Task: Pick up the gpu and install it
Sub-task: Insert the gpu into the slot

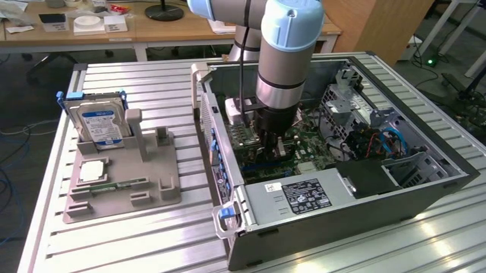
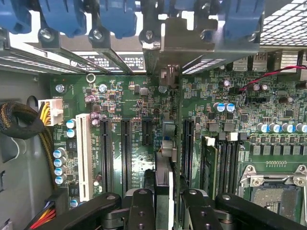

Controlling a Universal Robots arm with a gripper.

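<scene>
One hand (image 2: 163, 203) grips the gpu (image 2: 164, 158); board print unreadable.

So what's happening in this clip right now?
A robot arm is reaching down into an open computer case on a metal table. Its gripper holds the gpu edge-on, just above the expansion slots of the green motherboard; whether it is seated yet is not clear. Outside the case, a grey holder carries a hard drive with a blue label.
</scene>
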